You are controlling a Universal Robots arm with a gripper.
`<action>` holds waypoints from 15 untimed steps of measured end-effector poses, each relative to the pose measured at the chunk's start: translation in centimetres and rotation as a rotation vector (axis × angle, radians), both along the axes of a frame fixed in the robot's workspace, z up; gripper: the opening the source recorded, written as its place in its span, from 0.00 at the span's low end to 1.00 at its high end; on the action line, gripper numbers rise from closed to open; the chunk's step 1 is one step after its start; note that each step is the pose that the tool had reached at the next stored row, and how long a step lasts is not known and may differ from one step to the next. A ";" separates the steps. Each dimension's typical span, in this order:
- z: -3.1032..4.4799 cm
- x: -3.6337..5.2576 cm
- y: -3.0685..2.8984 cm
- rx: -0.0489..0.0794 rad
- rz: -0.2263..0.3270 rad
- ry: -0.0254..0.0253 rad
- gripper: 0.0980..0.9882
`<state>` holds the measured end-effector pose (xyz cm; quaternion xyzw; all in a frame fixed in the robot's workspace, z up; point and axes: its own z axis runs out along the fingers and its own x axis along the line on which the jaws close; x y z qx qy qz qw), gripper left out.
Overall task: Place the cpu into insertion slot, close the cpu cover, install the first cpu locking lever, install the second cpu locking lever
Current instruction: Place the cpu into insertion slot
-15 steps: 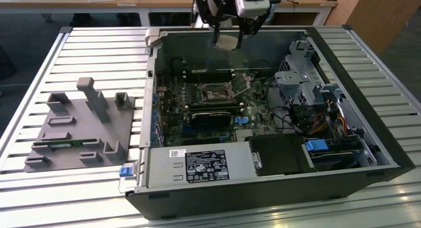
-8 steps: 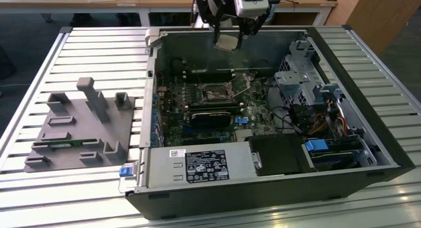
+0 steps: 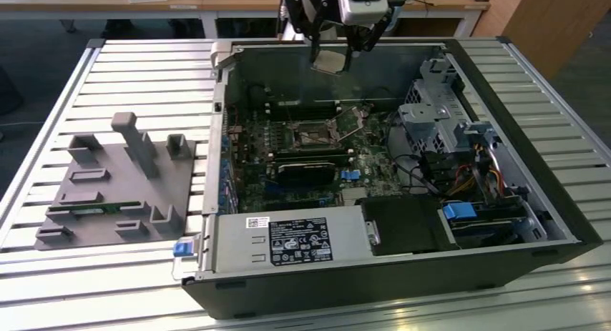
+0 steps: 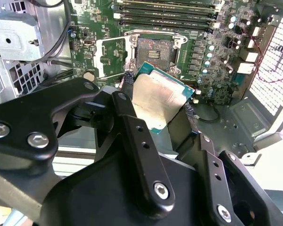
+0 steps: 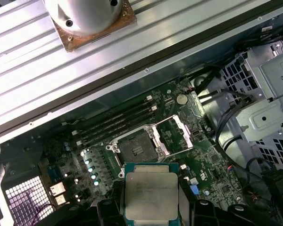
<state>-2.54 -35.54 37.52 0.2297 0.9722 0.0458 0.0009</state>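
There is one small flat square cpu (image 4: 155, 101) with a dull silver-grey metal top and a green edge. There is also one square dark insertion slot (image 4: 155, 49) with a thin metal rim, one thin silvery cpu cover (image 4: 112, 56) with a square window, and one black two-fingered gripper (image 4: 158, 94).

The jaws are closed on the cpu, which sits between them, pinched at two opposite edges and tilted. In both wrist views the insertion slot lies past the jaws' tips on the green motherboard (image 5: 212, 165), apart from the held chip and uncovered. The cpu cover is swung open just beside the slot.

The exterior view shows the gripper (image 3: 336, 48) holding the cpu (image 3: 330, 60) above the far edge of the open dark computer case (image 3: 401, 274), well above the insertion slot (image 3: 313, 136). It also takes in a grey moulded fixture (image 3: 114, 191) on the slatted metal table (image 3: 57, 81), off to the exterior view's left. The first wrist view looks flat onto the cpu's (image 5: 152, 190) top, the slot (image 5: 134, 149) and the cover (image 5: 174, 136), while the second wrist view shows the black fingers (image 4: 134, 136) from behind.
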 end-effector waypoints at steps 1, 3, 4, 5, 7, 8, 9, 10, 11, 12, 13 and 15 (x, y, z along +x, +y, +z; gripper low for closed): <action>0.00 0.00 0.00 0.000 -0.003 0.0000 0.50; 0.00 0.00 0.00 0.000 -0.009 0.0001 0.50; 0.00 0.00 0.00 0.000 -0.012 0.0001 0.50; 0.00 0.00 0.00 0.000 -0.015 0.0001 0.50; 0.00 0.00 0.00 0.000 -0.020 0.0000 0.50; 0.00 0.00 0.00 0.000 -0.023 0.0000 0.50; 0.00 0.00 0.00 0.000 -0.026 0.0000 0.50; 0.00 0.00 0.00 0.000 -0.028 0.0001 0.50; 0.00 0.00 0.00 0.000 -0.031 0.0000 0.50; 0.00 0.00 0.00 0.000 -0.034 0.0000 0.50; 0.00 0.00 0.00 0.000 -0.037 0.0000 0.50; 0.00 0.00 0.00 0.000 -0.043 0.0000 0.50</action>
